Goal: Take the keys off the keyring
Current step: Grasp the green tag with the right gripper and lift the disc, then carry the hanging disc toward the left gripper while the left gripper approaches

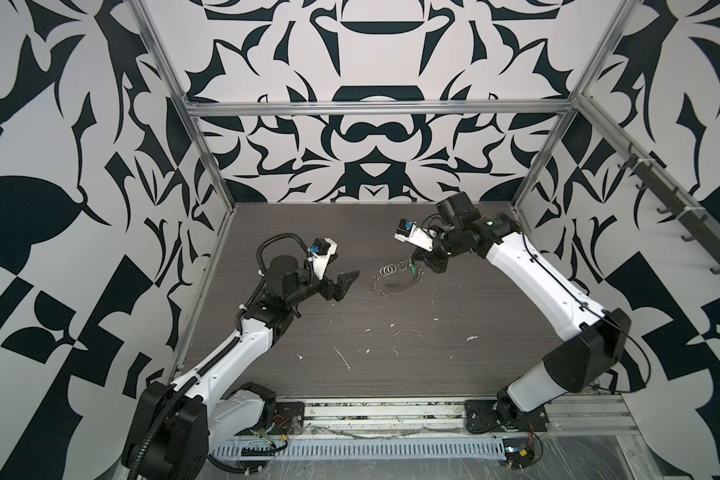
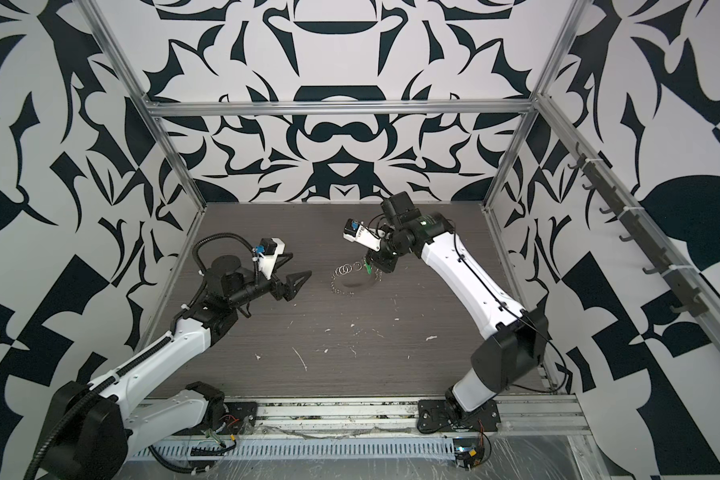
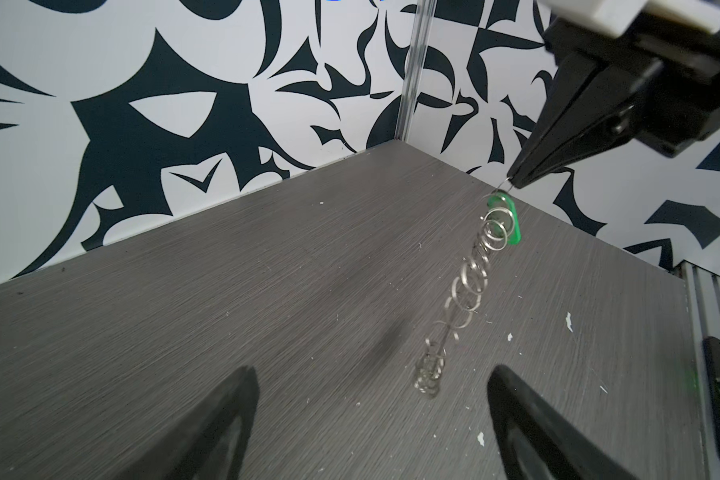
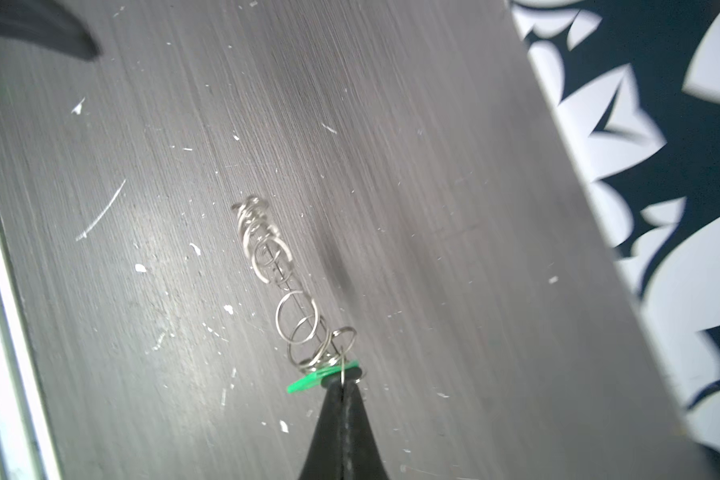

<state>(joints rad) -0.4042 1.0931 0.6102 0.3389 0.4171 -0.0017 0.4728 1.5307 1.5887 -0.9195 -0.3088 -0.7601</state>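
The keyring hangs in the air from my right gripper as a slanted row of silver wire loops, its low end clear of the table. In both top views the keyring is held up over mid-table. My right gripper is shut on a thin wire loop at the raised end. The green key hangs right at those tips. My left gripper is open and holds nothing, a short way left of the low end.
The dark wood-grain table carries white scratches and flecks. Patterned walls and a metal frame post close the back and sides. An aluminium rail runs along the front edge.
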